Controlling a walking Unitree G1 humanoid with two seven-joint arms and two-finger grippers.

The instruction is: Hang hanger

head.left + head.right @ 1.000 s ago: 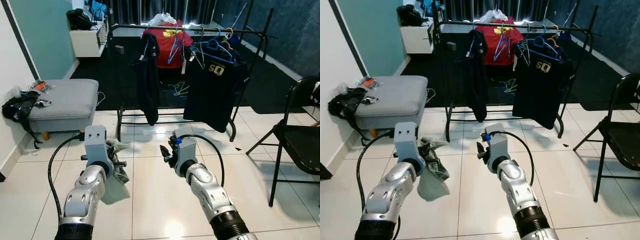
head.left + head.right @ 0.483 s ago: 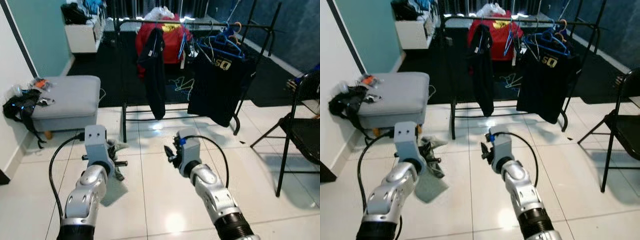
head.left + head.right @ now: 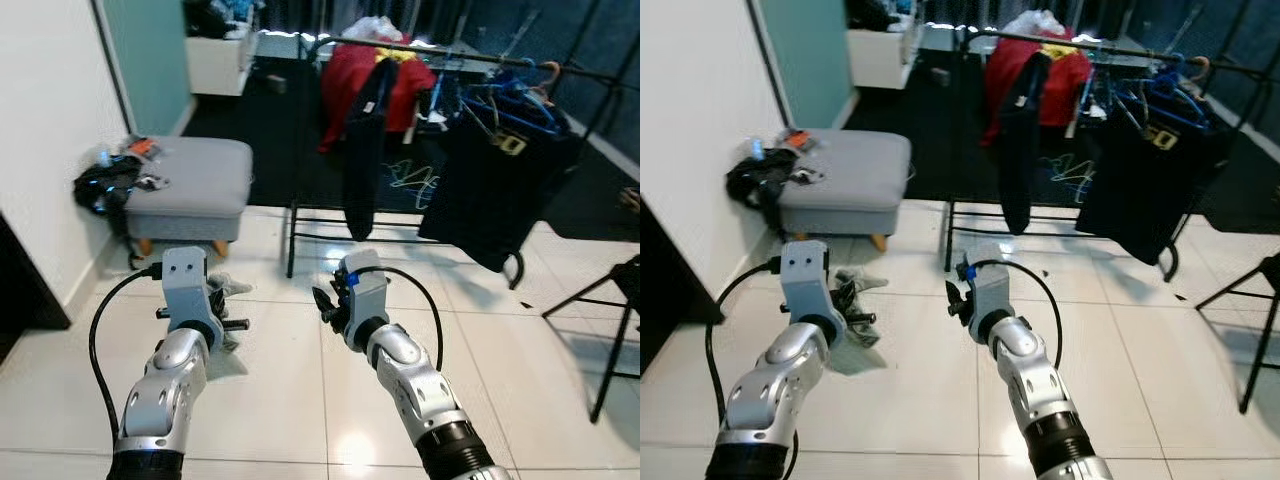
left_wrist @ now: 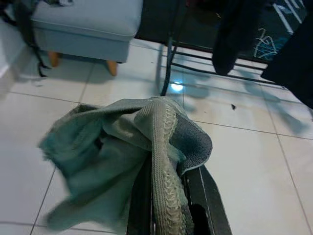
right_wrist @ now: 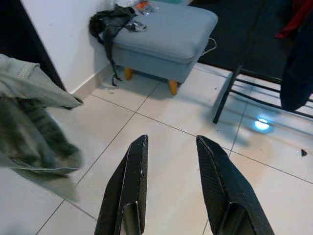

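My left gripper (image 4: pixel 171 196) is shut on a crumpled grey-green garment (image 4: pixel 122 147), which hangs over its fingers above the tiled floor; the same garment (image 3: pixel 222 300) sits by the left wrist in the head views. My right gripper (image 5: pixel 168 142) is open with nothing between its fingers, held over the floor beside the left one (image 3: pixel 322 300). Ahead stands a black clothes rack (image 3: pixel 450 55) with blue hangers (image 3: pixel 510 100), a dark garment (image 3: pixel 362 150) and a black T-shirt (image 3: pixel 495 190) on its bar, and a red garment (image 3: pixel 345 80) behind it.
A grey ottoman (image 3: pixel 190 180) stands at the left by the white wall, with a black bag (image 3: pixel 105 185) on its end. A black folding chair (image 3: pixel 620 300) is at the far right. White tiles lie between me and the rack.
The whole view has swung left, so the rack and chair now sit further right. Both arms keep their pose and the garment stays in the left gripper.
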